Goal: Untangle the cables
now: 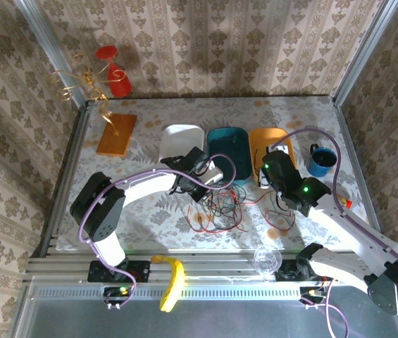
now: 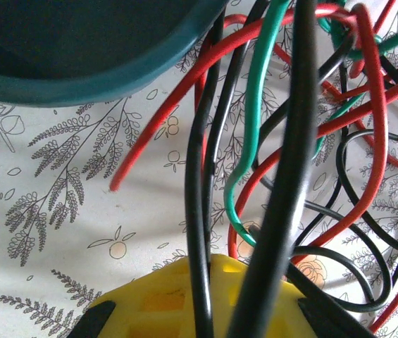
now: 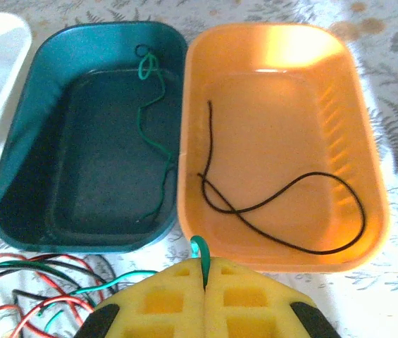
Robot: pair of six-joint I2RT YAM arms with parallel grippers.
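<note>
Currently, the left gripper is clamped on black strands of the cables, with its yellow pads pressed together around them. The red, green and black tangle lies on the table at 6 o'clock from the teal tray. The right gripper is closed on a green cable at 6 o'clock from the orange tray. One green strand lies inside the teal tray. One black strand lies inside the orange tray.
</note>
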